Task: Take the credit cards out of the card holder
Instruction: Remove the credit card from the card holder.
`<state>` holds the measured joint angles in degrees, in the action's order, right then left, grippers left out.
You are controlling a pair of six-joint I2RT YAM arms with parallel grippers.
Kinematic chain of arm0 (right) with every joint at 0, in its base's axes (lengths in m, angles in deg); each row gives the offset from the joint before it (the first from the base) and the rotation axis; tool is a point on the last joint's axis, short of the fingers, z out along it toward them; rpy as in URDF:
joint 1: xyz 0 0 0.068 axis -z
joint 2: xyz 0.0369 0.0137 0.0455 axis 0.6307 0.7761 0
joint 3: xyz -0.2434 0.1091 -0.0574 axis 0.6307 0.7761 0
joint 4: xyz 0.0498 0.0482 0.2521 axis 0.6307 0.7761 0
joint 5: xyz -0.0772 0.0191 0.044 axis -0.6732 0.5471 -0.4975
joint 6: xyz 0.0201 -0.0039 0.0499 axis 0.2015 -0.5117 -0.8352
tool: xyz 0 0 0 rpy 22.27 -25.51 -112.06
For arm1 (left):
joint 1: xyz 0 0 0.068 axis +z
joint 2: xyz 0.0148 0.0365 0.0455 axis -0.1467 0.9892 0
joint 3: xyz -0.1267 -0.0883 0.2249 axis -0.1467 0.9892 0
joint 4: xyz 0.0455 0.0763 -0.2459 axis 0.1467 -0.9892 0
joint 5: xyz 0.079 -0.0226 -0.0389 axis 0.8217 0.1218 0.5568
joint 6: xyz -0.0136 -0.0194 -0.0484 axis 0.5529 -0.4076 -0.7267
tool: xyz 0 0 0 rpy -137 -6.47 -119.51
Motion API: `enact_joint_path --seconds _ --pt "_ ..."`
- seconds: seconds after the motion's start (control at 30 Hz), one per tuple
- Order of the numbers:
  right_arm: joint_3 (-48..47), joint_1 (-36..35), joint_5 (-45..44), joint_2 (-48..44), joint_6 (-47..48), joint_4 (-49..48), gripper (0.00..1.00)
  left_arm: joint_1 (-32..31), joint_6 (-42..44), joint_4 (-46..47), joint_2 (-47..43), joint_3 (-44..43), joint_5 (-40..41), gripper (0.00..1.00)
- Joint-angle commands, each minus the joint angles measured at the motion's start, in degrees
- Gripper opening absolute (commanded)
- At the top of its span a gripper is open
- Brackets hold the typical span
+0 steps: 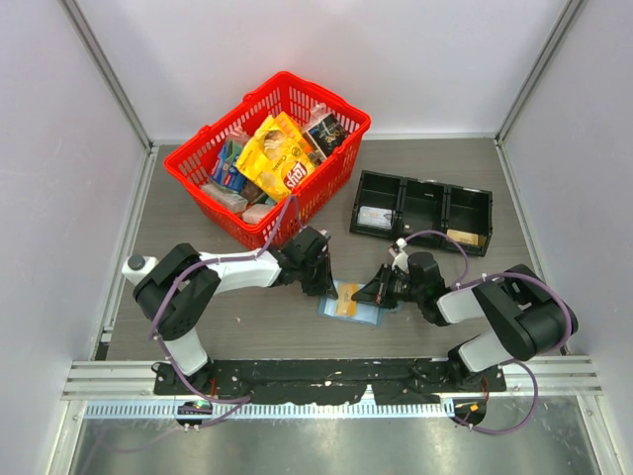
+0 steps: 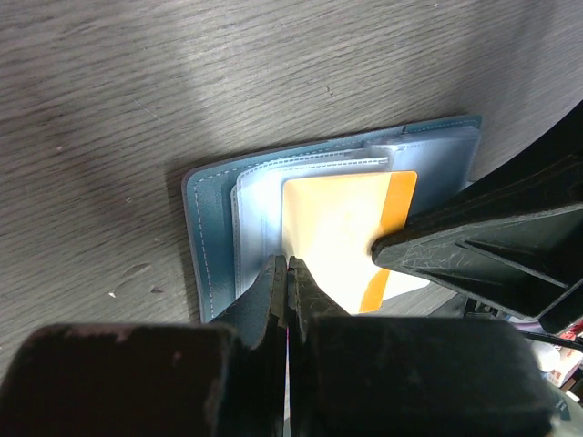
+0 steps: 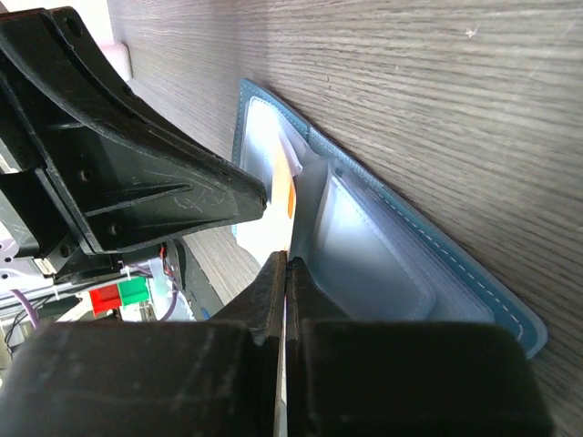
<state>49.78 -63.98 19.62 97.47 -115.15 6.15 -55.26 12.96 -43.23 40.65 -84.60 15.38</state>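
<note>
The blue card holder (image 1: 366, 315) lay open and flat on the table (image 1: 524, 198), low in the middle of the top view, between the two arms. One tan-gold credit card (image 2: 342, 218) lay on its pale inner pockets, in the middle of the left wrist view. I could not tell how much of it was tucked inside a pocket. Other cards lay in the black tray, a pale one at the left and a gold one at the right.

The left gripper (image 2: 287, 269) was clenched tight. Its tips were down at the lower left edge of the card, where the card met the pocket. It looked like it was pressing the holder down, but I could not tell if it pinched anything. The right gripper (image 3: 285, 264) was clenched tight too. In the left wrist view its tip touched the right side of the card.

The step in hand looked like working this card out of the holder. The job seemed well along.

Next, the right claw would likely need to keep hold of the thin edge of the card and pull it out sideways. The left claw should keep the holder pinned, or the whole holder may slide along. The card is thin and smooth, so it may slip.
</note>
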Motion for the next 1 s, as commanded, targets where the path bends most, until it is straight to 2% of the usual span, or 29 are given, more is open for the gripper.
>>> enact_joint_path --seconds 0.0,0.17,0.4,0.63,0.87,0.97 --pt "0.0 1.1 -0.3 -2.2 0.4 0.0 0.01 1.0 -0.6 -0.7 1.6 2.0 1.8 0.00" --pt "0.1 3.1 -1.1 -7.9 2.9 8.8 0.01 1.7 -0.6 -0.3 1.6 2.7 1.5 0.00" --pt "-1.8 5.8 -4.6 -19.2 8.4 27.8 0.01 1.9 -0.8 0.3 0.5 3.0 0.8 0.00" --pt "-4.8 7.9 -6.1 -32.5 7.2 37.7 0.01 1.9 0.7 -0.2 -4.1 1.1 0.5 0.02" --pt "-11.9 10.2 -13.0 -41.7 5.6 44.3 0.01 3.0 5.7 -8.4 -12.0 -6.8 2.3 0.31" --pt "-14.3 11.8 -16.1 -42.5 4.3 44.7 0.01 4.1 8.5 -12.8 -16.2 -11.0 4.0 0.50"
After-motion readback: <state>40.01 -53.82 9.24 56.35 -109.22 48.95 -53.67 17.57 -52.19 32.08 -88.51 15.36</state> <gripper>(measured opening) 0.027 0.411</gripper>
